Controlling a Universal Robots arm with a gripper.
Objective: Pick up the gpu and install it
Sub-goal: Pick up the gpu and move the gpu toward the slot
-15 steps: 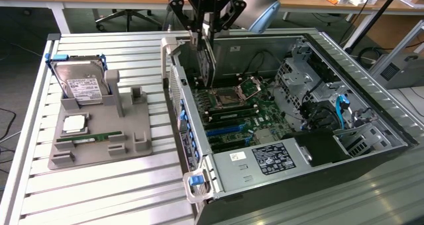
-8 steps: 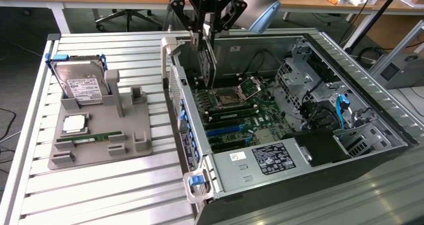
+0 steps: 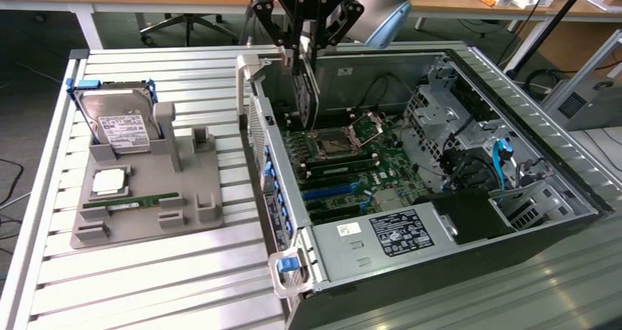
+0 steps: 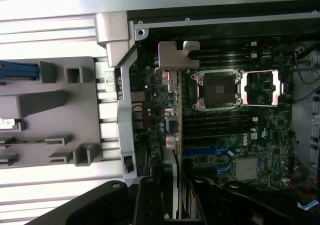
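Open PC case, motherboard exposed below. Hard drive and memory stick sit on grey fixture (well apart). Gripper clamps the gpu, hanging upright.

Open case on the exterior view's right, parts stand beside it on the left, both on the slatted table. Hard drive at the stand's far end, memory stick nearer the camera. My gripper holds the gpu on edge over the motherboard, by the case wall nearest the stand.
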